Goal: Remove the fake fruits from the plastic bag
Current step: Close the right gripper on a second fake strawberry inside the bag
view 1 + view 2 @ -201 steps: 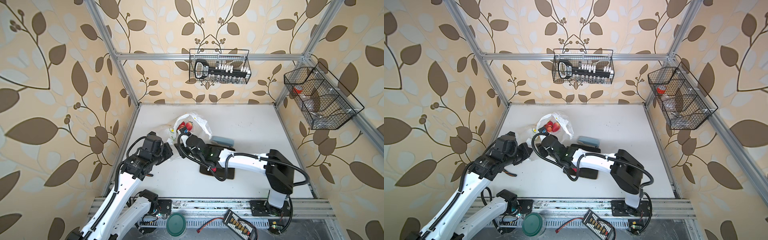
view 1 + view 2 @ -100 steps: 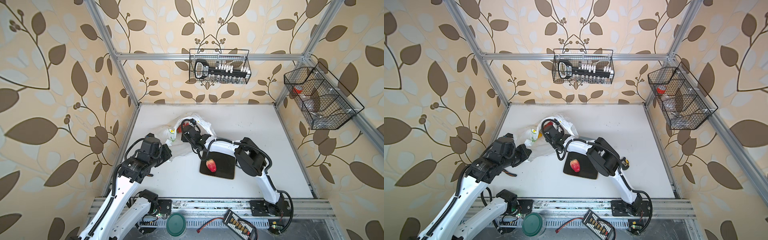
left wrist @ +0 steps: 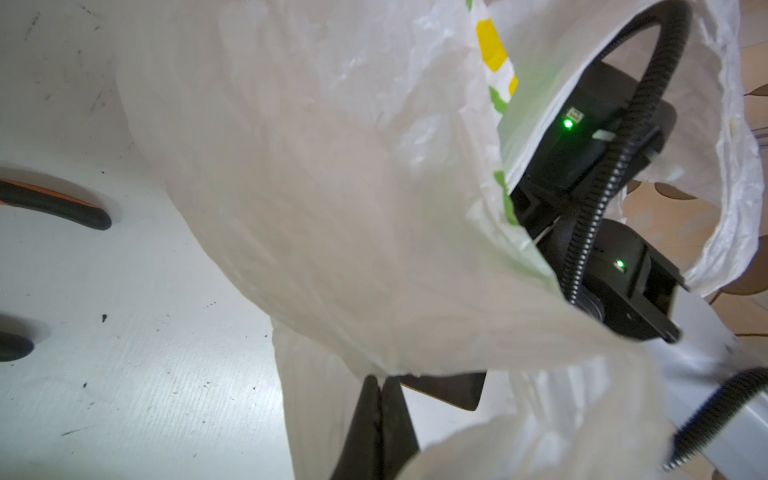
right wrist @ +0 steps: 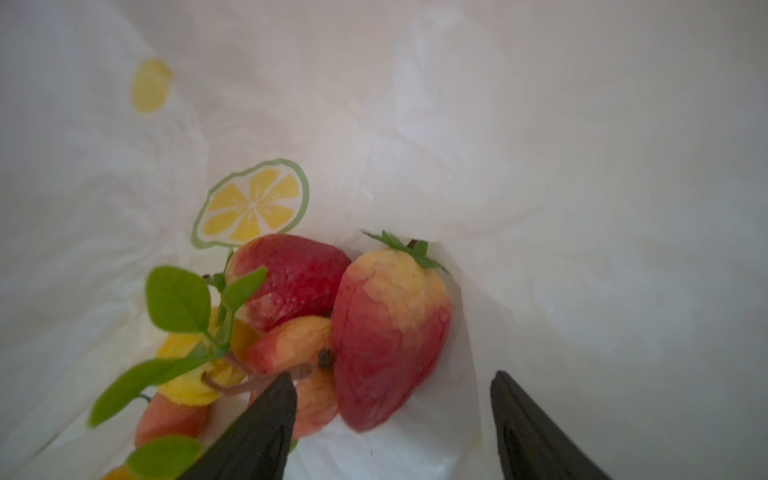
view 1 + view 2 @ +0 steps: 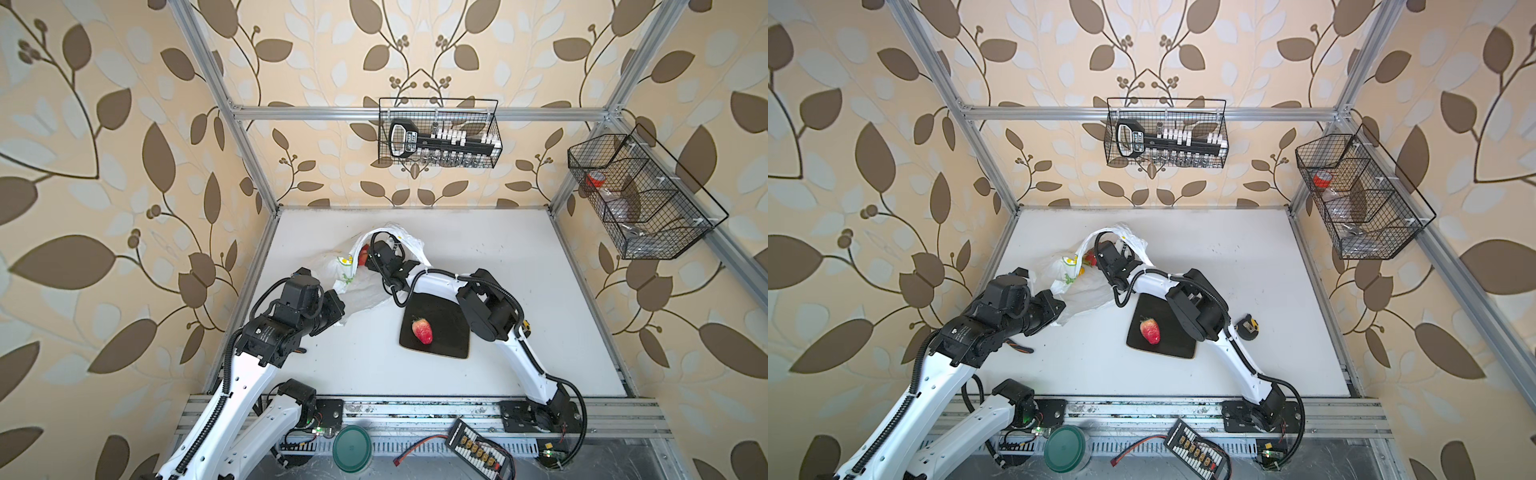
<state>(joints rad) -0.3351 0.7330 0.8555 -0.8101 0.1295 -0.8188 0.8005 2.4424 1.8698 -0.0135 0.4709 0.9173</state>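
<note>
Plainly, most of the fake fruits (image 4: 299, 286) lie heaped in the bottom of the plastic bag (image 4: 540, 166), while one strawberry (image 5: 422, 330) already sits out on the black tray (image 5: 451, 345). Inside the bag the right gripper (image 4: 390, 380) is released, its jaws spread wide. The pale-topped strawberry (image 4: 390, 332) lies between and just ahead of its fingertips.

These pieces look light, hollow and glossy, so I judge they will slip from a shallow pinch. The broad middle of that strawberry is the sound place to close on, not its tapered tip. The green leafy sprig (image 4: 178, 299) is thin and springy, and its stem crosses the peach (image 4: 291, 345) beside one finger, so it may snag.

The bag is thin, soft film that folds at a touch. The left gripper (image 3: 380, 380) is clenched on a fold of it, apparently keeping the mouth raised. Room is tight inside, with film walls close on every side. Outside, the tabletop (image 5: 561, 311) is mostly free beyond the tray, with orange-handled pliers (image 3: 54, 203) lying near the left arm.
</note>
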